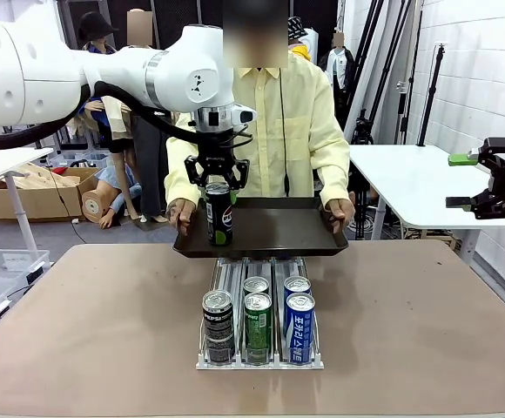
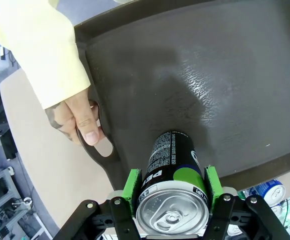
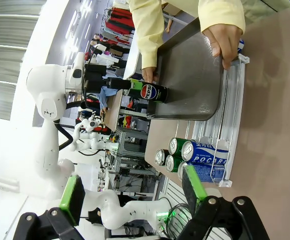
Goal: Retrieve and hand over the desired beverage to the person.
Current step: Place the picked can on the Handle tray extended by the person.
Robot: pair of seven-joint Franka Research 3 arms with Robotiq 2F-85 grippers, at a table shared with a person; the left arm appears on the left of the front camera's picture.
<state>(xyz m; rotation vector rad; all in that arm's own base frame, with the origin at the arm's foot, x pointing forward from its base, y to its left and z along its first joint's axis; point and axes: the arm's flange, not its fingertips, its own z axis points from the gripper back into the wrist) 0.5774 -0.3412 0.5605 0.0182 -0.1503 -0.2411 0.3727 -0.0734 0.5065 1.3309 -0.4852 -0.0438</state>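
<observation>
We see our left fingers (image 2: 132, 186) clamping one Pepsi can (image 2: 172, 165) over one tray (image 2: 210, 75). Five cans (image 1: 257, 326) stand lower than them, and our right fingers (image 3: 194, 185) gape wide with nothing held.

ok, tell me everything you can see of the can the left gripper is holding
Black Pepsi can, metal by the look of it, with a green patch on its side and a silver lid with the tab flat, unopened. It stands upright, clamped near the rim between the left gripper's green pads. Its base sits at the front view's left part of the dark tray the person holds; contact is unclear.
</observation>
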